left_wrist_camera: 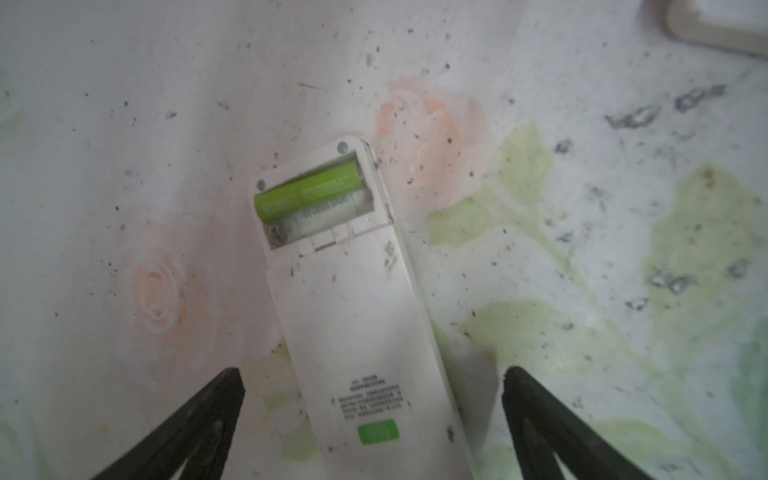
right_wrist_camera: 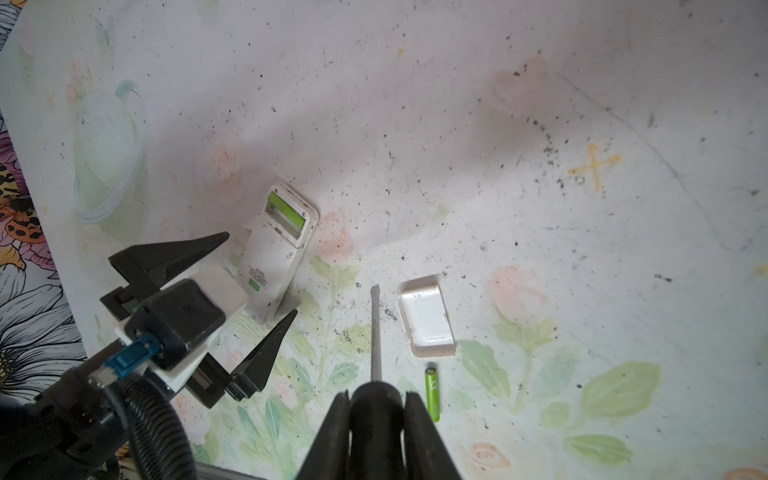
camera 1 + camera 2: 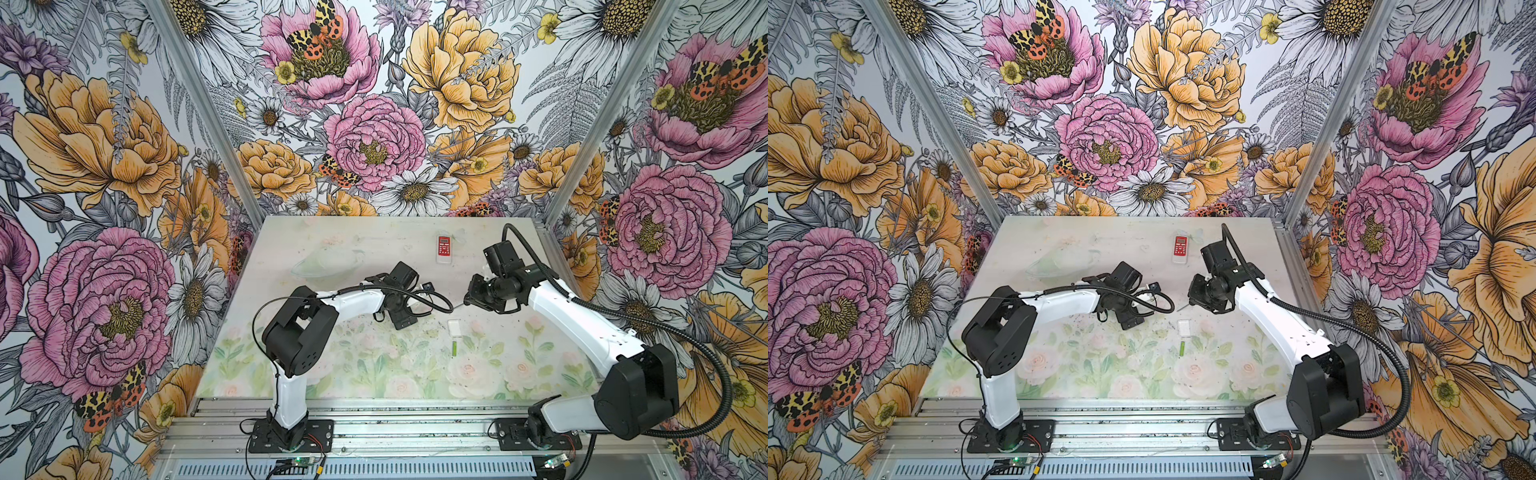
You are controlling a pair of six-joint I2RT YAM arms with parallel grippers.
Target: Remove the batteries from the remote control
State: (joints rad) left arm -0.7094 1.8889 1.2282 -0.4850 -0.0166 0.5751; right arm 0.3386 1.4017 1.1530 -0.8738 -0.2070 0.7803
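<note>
- Lying face down on the tabletop (image 3: 332, 241), the white remote control (image 1: 353, 316) has its battery bay uncovered at one end.
- A seated green battery (image 1: 307, 191) fills the slot nearest the remote's end edge. The slot beside it is bare, with a spring contact (image 1: 277, 235) showing at one end.
- The left claw (image 1: 372, 374) is spread wide and grips nothing. Its black fingers (image 1: 216, 399) stand on either side of the remote's labelled end, clear of it on both sides in the left wrist view.
- The right claw (image 2: 376, 399) is clamped on the black handle of a screwdriver (image 2: 376, 332). The shaft points straight out ahead, and its flat tip sits between the remote and the battery cover (image 2: 426, 322), nearer the cover. Whether the tip touches the tabletop cannot be told.
- The white cover lies hollow side up on the tabletop, apart from the remote.
- A loose green battery (image 2: 432, 392) lies flat just beside the cover, roughly parallel to the screwdriver shaft and touching neither.
- In both top views the cover and the loose battery lie right of centre, nearer the front edge than either claw.
- A red-faced remote (image 3: 444, 248) lies face up toward the back of the tabletop, well apart from the rest.
</note>
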